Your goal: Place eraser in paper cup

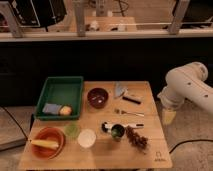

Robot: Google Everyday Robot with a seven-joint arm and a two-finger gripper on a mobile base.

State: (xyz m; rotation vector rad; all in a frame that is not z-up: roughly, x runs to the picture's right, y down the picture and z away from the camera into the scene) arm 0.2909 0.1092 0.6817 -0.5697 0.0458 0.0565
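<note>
The eraser (132,98), a small pale block with a black band, lies flat near the table's far right. The paper cup (86,138), white and round, stands upright near the front middle, between a small green cup (72,130) and a dark cup with a green inside (117,132). My white arm (186,89) comes in from the right. My gripper (169,117) hangs pointing down just off the table's right edge, right of the eraser and far from the paper cup. It holds nothing that I can see.
A green tray (51,89) at the back left holds a blue sponge and an orange fruit. A dark red bowl (97,97), a fork (128,113), a marker pen (125,125), a brown cluster (136,139) and an orange bowl (57,146) holding a banana share the wooden table (150,157).
</note>
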